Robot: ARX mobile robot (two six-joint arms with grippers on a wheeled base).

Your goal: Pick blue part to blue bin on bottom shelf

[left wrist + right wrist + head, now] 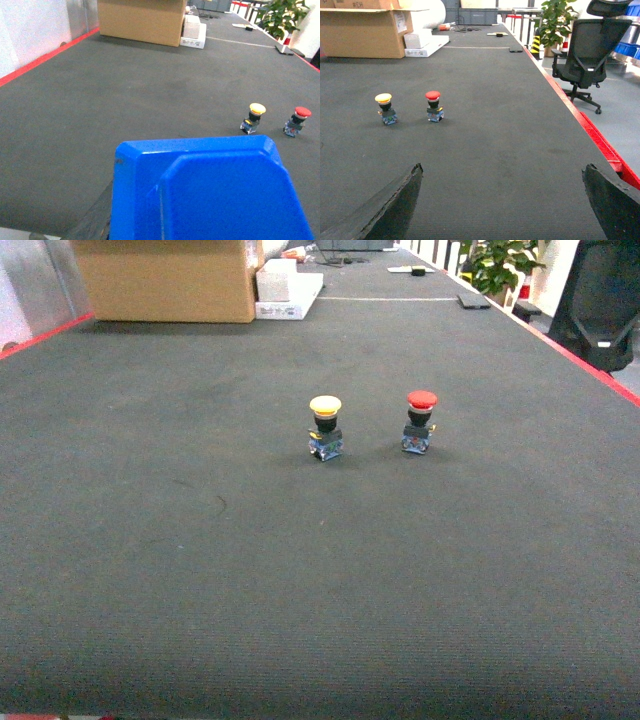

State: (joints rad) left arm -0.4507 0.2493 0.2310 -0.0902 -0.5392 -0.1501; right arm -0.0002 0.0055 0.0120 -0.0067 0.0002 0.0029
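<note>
Bin (pixel 210 195): blue, contents unseen | left end effector: closed on the bin | right end effector (pixel 502 200): spread wide, holding nothing

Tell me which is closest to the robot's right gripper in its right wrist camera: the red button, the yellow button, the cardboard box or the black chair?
From the right gripper, nearest first:
1. Red button, ahead and a little left.
2. Yellow button, farther left, beside the red one.
3. Cardboard box, far back left.
4. Black chair, off the mat to the right.
</note>
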